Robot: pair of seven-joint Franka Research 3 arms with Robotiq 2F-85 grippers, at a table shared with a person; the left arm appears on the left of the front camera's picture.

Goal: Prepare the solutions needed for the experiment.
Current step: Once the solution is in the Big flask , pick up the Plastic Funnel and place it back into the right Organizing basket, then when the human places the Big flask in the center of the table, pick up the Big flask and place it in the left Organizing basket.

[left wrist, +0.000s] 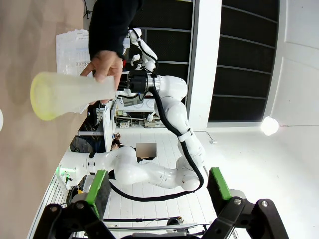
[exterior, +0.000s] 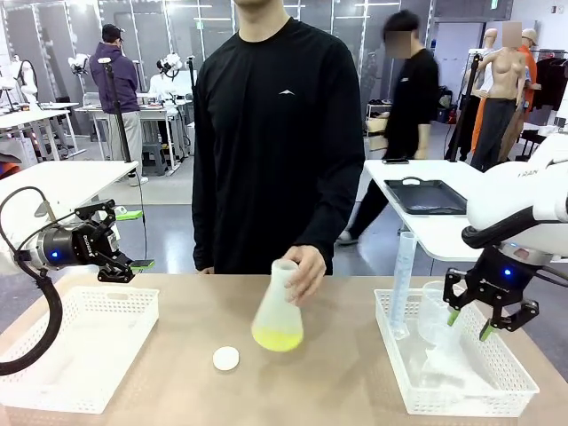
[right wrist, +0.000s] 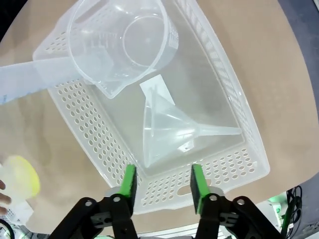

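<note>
White plastic mesh forms the basket (exterior: pixel 89 346) at the table's left end. The left gripper (exterior: pixel 135 239) hangs above its far edge, fingers spread wide with nothing between them. Toward the middle, a small round white cap (exterior: pixel 225 358) lies on the bare tan tabletop (exterior: pixel 337 382). Just beside the cap, the person's hand (exterior: pixel 306 271) grips the neck of a frosted flask (exterior: pixel 277 306), slightly tilted, with the pale yellow-green solution (exterior: pixel 277 338) pooled in its base. At the right, a second basket (exterior: pixel 470 401) holds a tall measuring tube (exterior: pixel 402 284), a clear jug (right wrist: pixel 119 45) and a funnel (right wrist: pixel 169 134) lying on its side. The tube and jug stand between the flask and the right gripper (exterior: pixel 469 325), which hovers over that basket, fingers apart and empty.
</note>
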